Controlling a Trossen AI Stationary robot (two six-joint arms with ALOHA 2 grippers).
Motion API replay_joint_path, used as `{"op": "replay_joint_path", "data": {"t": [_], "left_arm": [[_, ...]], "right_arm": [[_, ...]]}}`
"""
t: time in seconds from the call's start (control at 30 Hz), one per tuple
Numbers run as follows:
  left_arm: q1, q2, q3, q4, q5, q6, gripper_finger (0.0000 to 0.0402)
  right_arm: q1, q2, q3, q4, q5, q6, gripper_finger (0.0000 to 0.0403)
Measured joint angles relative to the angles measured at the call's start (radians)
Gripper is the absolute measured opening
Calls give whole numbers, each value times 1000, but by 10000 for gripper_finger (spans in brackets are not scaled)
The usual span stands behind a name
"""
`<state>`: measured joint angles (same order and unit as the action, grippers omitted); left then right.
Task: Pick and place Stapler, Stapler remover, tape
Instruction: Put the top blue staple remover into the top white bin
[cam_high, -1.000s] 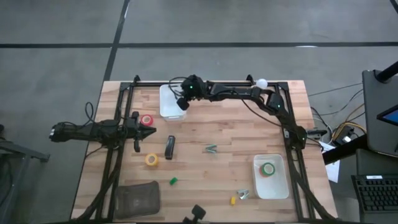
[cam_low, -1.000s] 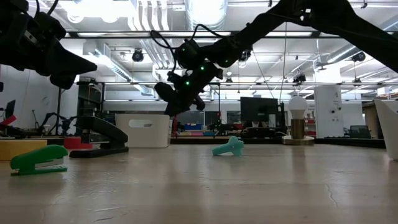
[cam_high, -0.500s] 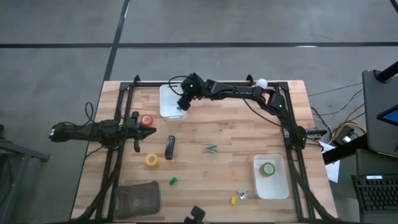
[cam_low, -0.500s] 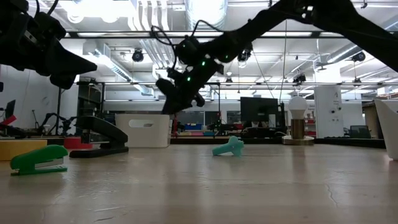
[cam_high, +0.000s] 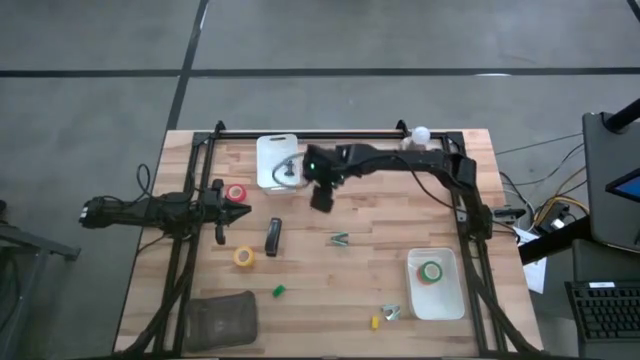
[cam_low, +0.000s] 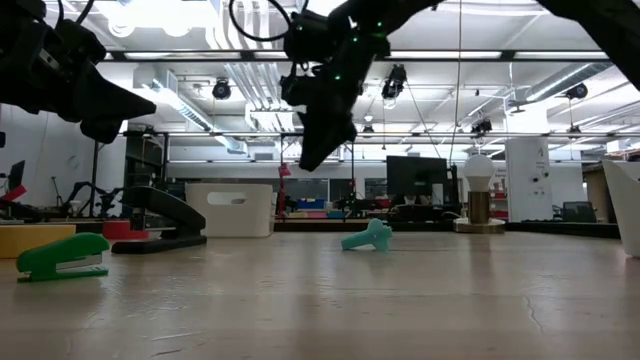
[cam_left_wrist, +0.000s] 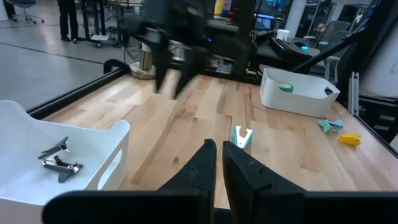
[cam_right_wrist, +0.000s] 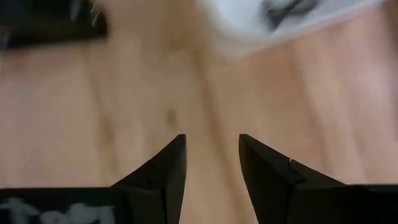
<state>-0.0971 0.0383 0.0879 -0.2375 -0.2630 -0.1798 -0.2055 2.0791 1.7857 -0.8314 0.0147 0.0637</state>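
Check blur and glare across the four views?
Right wrist view: heavy motion blur, white bin smeared, own fingers sharp. Left wrist view: right arm blurred, bin crisp. Low view: ceiling lights blown out, arms silhouetted. High view: even, sharp.

We find no writing we can read in any of these views: no label, brand, number or sign shows clearly on the table, the bins, the tools or the room behind.
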Motion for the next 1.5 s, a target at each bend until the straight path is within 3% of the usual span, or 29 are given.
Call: {"op": "replay_joint_path", "data": {"t": [0.2,0.6,1.5], "left_arm": [[0,0,0,0,0,0,32],[0,0,0,1,0,0,32],[0,0,0,2,0,0,32]], "right_arm": [[100,-35,-68,-99,5,-32,140],[208,-63,-195,-108,-7,-97,112],[221,-64,-356,58,-31,-98,65]]}}
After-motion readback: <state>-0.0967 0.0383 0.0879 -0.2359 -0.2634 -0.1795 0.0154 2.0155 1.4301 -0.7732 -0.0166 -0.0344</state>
